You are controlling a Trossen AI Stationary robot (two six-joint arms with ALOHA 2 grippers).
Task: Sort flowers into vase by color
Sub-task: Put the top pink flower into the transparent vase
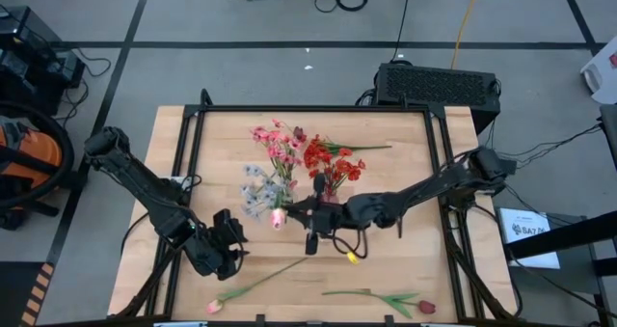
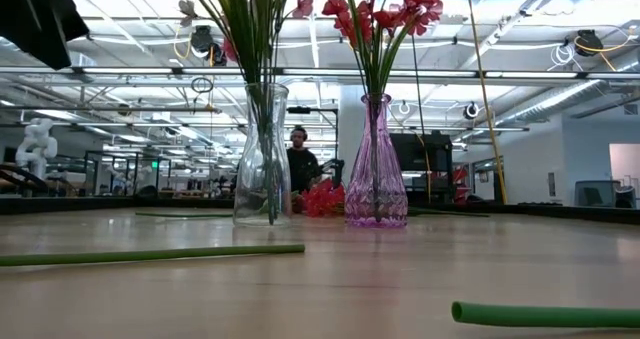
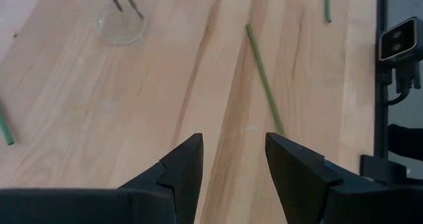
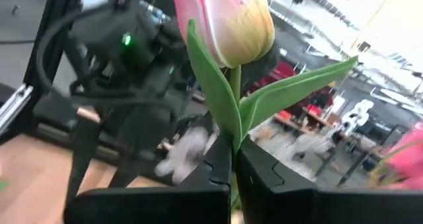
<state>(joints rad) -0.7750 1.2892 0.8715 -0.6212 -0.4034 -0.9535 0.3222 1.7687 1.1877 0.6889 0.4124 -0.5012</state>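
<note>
A clear vase [image 1: 292, 193] [image 2: 262, 164] holds pink and pale blooms. A purple vase [image 1: 333, 177] [image 2: 376, 169] holds red blooms. My right gripper [image 1: 308, 213] [image 4: 232, 159] hovers just near of the two vases, shut on a pink tulip [image 1: 279, 218] [image 4: 228, 19]. My left gripper [image 1: 229, 242] [image 3: 232, 159] is open over bare table toward the near left. A pink tulip [image 1: 253, 286] and a red tulip [image 1: 386, 298] lie flat near the near edge. My right gripper pinches the pink tulip's green stem [image 4: 235, 135] between its two fingers, just below the leaves. It reaches in from the table's right. The bloom stands out past the fingertips toward the clear vase, and the tulip is lifted clear of the table.
The stems of the lying tulips [image 2: 150, 254] [image 2: 545, 314] [image 3: 264, 85] cross the near part of the table. A black frame [image 1: 193, 173] borders the wooden top. A dark box [image 1: 439, 84] sits beyond the far right corner. There is free wood between the left gripper and the vases.
</note>
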